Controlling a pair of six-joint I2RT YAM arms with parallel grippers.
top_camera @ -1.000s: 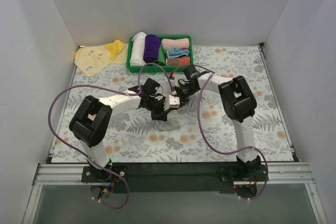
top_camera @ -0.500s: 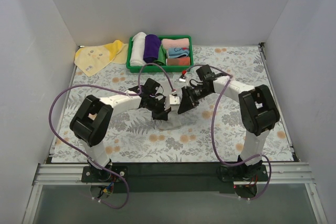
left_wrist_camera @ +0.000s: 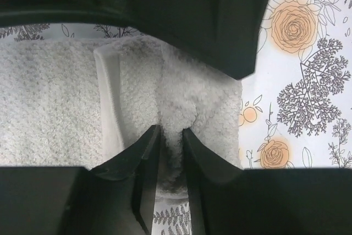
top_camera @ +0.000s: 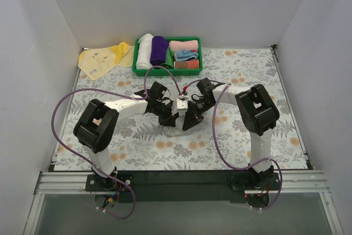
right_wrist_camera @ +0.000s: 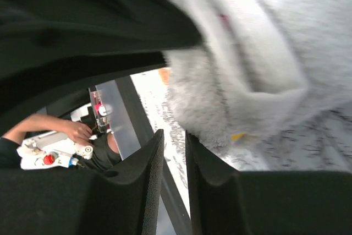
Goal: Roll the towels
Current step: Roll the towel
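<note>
Rolling: plain light-grey cloth towel (top_camera: 175, 131), centre, seemingly part-rolled.
Waiting: pale-yellow printed cloth towel (top_camera: 102, 60), eleven o'clock, flat.
Left gripper (left_wrist_camera: 170, 131): slightly open around grey fold.
Right gripper (right_wrist_camera: 170, 136): narrowly apart, empty.

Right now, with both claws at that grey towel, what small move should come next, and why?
Probably ease the right claw onto the edge of the grey towel and close. The left claw has a fold between its parted fingers; the right's fingers show no cloth between them, so neither side looks held yet for rolling.
</note>
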